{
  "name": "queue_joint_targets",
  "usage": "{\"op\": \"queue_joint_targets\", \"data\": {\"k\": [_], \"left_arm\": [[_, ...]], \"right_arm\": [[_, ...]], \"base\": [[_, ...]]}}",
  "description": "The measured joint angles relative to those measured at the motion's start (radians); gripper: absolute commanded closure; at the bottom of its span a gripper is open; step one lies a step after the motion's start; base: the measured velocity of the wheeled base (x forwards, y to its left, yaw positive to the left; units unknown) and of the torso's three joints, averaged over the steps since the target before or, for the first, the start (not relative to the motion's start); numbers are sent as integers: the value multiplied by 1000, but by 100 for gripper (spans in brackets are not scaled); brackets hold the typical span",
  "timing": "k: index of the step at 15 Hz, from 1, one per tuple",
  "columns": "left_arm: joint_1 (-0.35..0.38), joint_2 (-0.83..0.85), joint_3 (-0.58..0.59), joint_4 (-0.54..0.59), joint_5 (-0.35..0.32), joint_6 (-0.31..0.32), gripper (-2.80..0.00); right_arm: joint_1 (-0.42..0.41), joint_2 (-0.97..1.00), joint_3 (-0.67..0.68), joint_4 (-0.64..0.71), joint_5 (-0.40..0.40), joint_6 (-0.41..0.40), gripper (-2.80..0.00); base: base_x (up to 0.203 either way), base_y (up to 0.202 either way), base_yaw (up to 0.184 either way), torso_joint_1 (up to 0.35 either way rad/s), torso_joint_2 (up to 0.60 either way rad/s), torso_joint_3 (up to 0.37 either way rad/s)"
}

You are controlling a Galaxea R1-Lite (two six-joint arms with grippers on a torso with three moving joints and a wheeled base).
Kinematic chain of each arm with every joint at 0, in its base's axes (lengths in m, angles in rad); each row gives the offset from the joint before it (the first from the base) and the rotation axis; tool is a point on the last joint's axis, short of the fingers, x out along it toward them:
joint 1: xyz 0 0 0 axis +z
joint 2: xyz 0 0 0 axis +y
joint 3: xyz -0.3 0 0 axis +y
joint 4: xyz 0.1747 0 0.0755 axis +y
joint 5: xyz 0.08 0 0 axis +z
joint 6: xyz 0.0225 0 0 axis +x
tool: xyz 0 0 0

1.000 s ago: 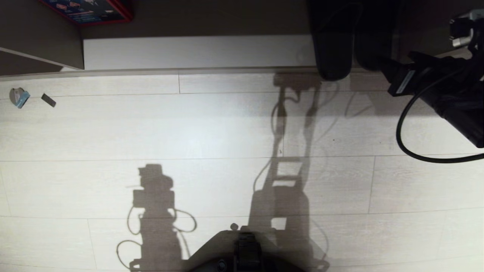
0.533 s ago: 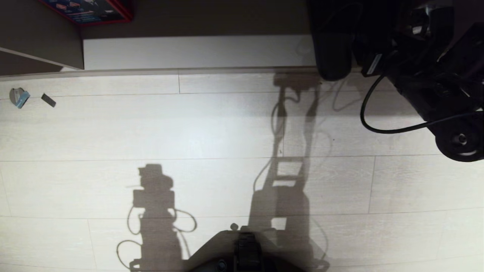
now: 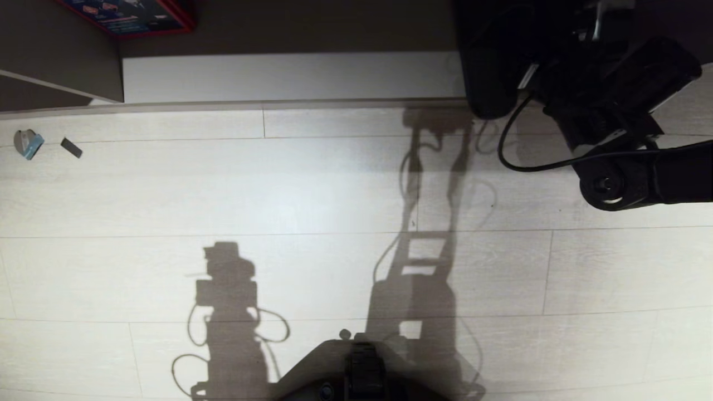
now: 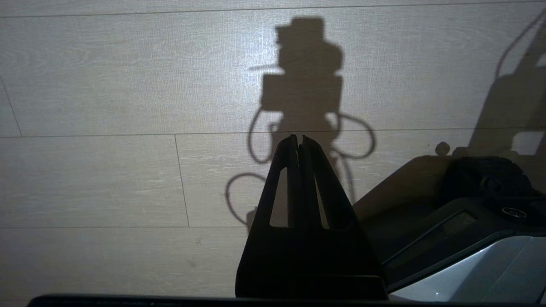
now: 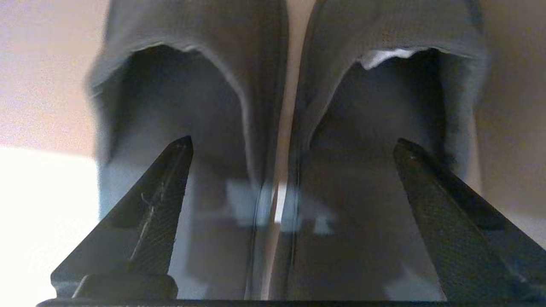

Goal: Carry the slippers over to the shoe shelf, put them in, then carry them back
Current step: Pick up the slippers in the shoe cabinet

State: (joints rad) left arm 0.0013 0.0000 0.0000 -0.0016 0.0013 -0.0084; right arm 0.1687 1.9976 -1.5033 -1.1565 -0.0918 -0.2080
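Grey-black slippers (image 5: 281, 128) side by side, right gripper (image 5: 292, 145) fingers spread wide — holding nothing, left gripper (image 4: 298, 140) pinched together, empty.

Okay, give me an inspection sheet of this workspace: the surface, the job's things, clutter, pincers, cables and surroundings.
Surface: pale plank floor, crossed by the robot's shadows.
Job's things: the slippers lie side by side on the shoe shelf, heels toward the floor.
Clutter: a small blue-grey item and a dark chip on the floor at far left.
Pincers: right pincer open, one finger over each slipper, gripping nothing; left pincer shut, empty, above bare floor.
Cables: a black cable loops off the right arm.
Surroundings: a red-edged board in the shelf's left part.
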Motion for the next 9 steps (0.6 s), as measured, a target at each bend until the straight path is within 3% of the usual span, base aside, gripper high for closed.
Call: {"op": "queue_joint_targets", "data": {"k": [5, 6, 7, 9], "left_arm": [[0, 0, 0, 0, 0, -1, 0], [0, 0, 0, 0, 0, -1, 0], [0, 0, 0, 0, 0, -1, 0], [0, 0, 0, 1, 0, -1, 0]], "right_arm": [[-11, 152, -267, -3, -2, 8, -280], [-13, 182, -319, -4, -2, 9, -56], [-14, 211, -360, -4, -2, 12, 0], [-15, 256, -422, -6, 1, 22, 0]], "base": [[0, 0, 0, 0, 0, 0], [0, 0, 0, 0, 0, 0], [0, 0, 0, 0, 0, 0], [0, 0, 0, 0, 0, 0]]}}
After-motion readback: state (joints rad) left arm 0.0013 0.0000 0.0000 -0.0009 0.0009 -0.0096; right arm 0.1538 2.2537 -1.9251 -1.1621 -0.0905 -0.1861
